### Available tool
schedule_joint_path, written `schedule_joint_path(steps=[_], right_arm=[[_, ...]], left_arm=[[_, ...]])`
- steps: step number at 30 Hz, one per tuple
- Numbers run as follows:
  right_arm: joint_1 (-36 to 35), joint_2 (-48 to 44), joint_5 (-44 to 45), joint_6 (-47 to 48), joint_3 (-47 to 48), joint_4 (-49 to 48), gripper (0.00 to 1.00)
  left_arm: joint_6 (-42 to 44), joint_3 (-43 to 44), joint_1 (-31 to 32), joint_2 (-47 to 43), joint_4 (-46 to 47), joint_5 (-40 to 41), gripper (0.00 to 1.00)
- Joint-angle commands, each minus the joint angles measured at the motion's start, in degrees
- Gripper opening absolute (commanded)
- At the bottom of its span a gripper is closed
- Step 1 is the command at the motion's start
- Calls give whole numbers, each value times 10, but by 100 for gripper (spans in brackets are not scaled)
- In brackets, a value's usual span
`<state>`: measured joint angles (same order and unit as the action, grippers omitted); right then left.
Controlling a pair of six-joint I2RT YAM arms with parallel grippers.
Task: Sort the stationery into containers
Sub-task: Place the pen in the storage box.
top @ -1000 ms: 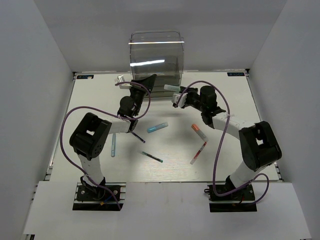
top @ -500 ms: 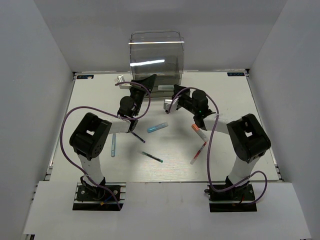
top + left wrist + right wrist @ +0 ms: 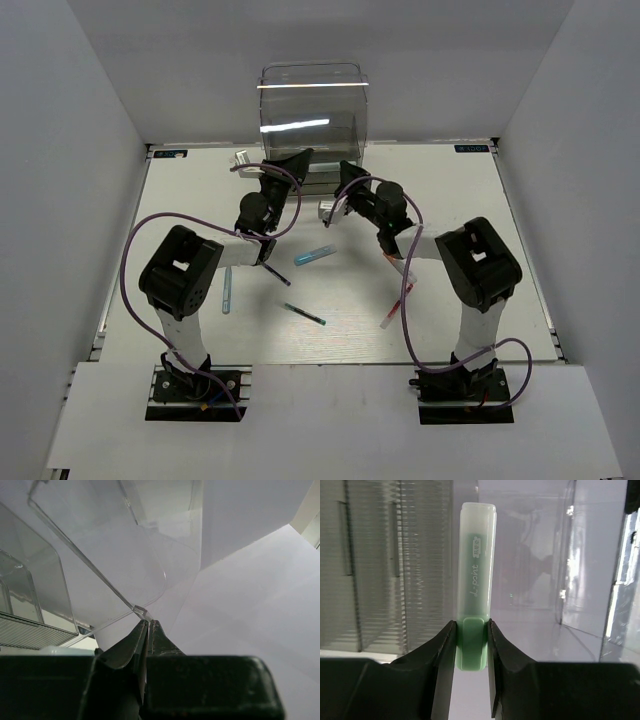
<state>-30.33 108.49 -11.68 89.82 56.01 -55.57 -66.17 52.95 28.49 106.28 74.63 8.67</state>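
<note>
The clear cabinet [image 3: 310, 110] of stacked drawers stands at the back of the table. My left gripper [image 3: 148, 622] is shut on the edge of the cabinet's clear lid, which is held up high above the table. My right gripper [image 3: 471, 630] is shut on the end of a mint green marker [image 3: 476, 565], which points left across the cabinet's front. From above, that marker [image 3: 327, 208] hangs over the cabinet's front part, by the raised lid. On the table lie a light blue marker [image 3: 315, 254], a dark purple pen [image 3: 275, 272], a teal pen [image 3: 303, 314] and a red pen [image 3: 397, 306].
A light blue pen [image 3: 227, 289] lies beside the left arm. An orange marker [image 3: 398, 262] lies partly under the right forearm. White walls close in the table on three sides. Purple cables loop off both arms.
My right gripper has carried the mint green marker leftwards, from the cabinet's right front corner to the opening under the raised lid. The left arm has not moved.
</note>
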Motion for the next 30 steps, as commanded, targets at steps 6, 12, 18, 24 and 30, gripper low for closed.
schedule_joint_path(steps=[6,12,18,24,30], right_arm=[[-9,45,38,36,71,-89,0],[-9,62,51,62,103,-65,0],[-6,74,58,91,130,-25,0],[-5,81,68,126,151,26,0],[-4,91,82,170,165,62,0]], left_arm=[[7,1,-7,-34,141,16,5],[7,1,-7,-34,147,16,5],[7,-4,-7,-34,147,16,5],[7,-4,-7,-34,147,16,5],[7,-9,-7,-34,152,16,5]])
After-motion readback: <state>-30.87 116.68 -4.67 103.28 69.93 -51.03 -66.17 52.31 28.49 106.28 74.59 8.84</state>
